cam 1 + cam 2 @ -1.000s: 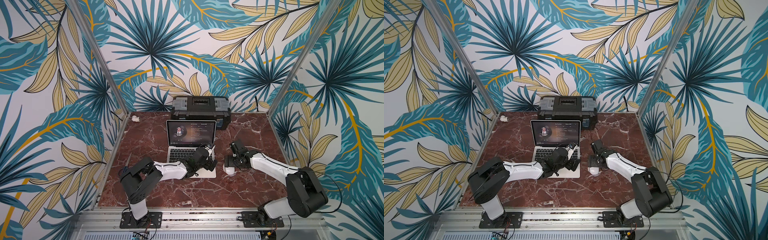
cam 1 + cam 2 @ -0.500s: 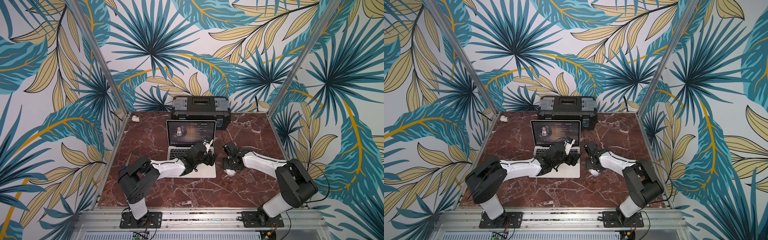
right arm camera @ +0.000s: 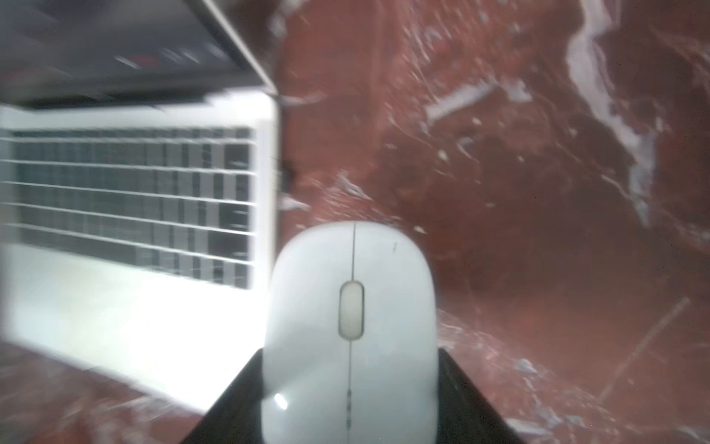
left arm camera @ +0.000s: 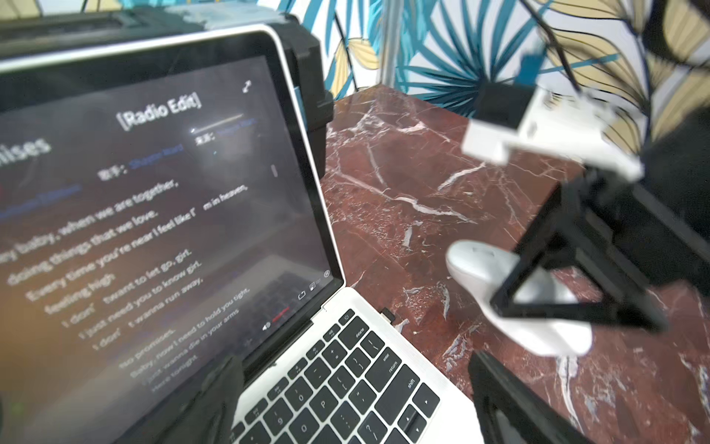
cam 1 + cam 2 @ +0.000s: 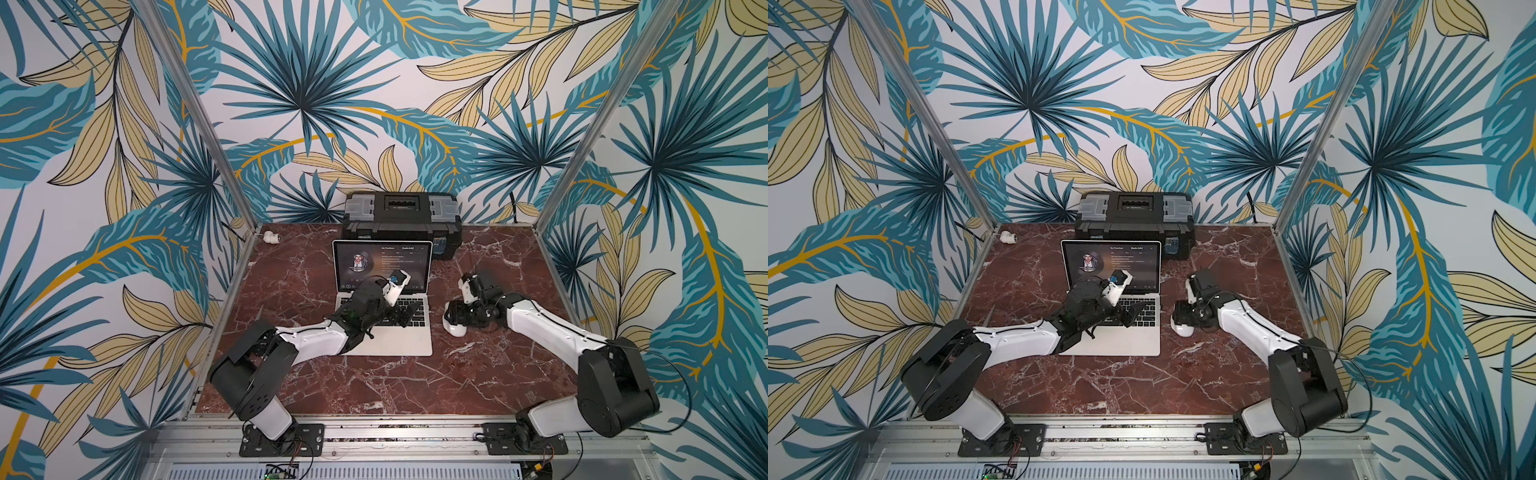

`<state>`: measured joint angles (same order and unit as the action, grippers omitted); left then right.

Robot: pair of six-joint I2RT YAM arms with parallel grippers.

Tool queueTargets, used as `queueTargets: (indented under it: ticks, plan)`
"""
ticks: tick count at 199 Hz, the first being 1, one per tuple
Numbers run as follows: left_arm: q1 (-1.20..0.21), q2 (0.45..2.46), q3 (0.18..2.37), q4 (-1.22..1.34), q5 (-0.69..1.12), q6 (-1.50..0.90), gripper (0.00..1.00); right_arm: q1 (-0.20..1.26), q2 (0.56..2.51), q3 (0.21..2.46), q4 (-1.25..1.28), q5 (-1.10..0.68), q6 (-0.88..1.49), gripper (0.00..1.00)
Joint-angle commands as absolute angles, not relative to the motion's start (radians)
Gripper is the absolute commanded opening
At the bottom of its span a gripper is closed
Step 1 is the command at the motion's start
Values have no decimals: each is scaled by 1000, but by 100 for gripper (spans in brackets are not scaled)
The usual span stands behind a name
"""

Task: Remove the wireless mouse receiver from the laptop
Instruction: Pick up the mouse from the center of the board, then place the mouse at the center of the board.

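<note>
The receiver (image 4: pixel 388 314) was a tiny black stub plugged into the 3 o'clock edge of the laptop (image 5: pixel 409 343), level with the back row of keys. Only its short cap showed outside the silver shell, and in both top views it was too small to make out. The laptop sat open in the middle of the table (image 5: pixel 374 386), with the toolbox (image 5: pixel 401 216) just behind it at 12 o'clock. The wireless mouse (image 5: pixel 455 329) lay near the laptop's 3 o'clock side, apart from the receiver. The right gripper (image 3: pixel 349 403) had its jaws pressed against both flanks of the mouse; whether the mouse rested on the marble or was just clear of it could not be told. The left gripper (image 4: pixel 357 407) hung over the 3 o'clock half of the keyboard with its fingers spread wide, holding nothing. The receiver looked light, rigid and smooth, probably hard plastic over a metal plug. It seemed to be held only by the port's friction, so it would likely resist at first and then come free suddenly. With so little of it showing, the best hold seemed a fingertip pinch on the cap's two broad faces, top and bottom, pulled straight toward 3 o'clock along the port. A skewed or levering pull could strain the port or let the slick cap slip. The slim laptop appeared light enough to slide on the polished stone, so it probably needed steadying.
</note>
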<state>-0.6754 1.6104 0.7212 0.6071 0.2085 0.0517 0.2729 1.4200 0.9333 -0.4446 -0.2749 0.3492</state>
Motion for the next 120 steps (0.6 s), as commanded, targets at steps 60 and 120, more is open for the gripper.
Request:
queueTargets:
  ticks: [60,120]
  plan:
    - [-651,1638,698,972,639,290,100,241,1444,1011,-342,-1243,359,40]
    - [-613,1617,688,1022,629,271,100,301,1471,977,-405,-1306,264,40]
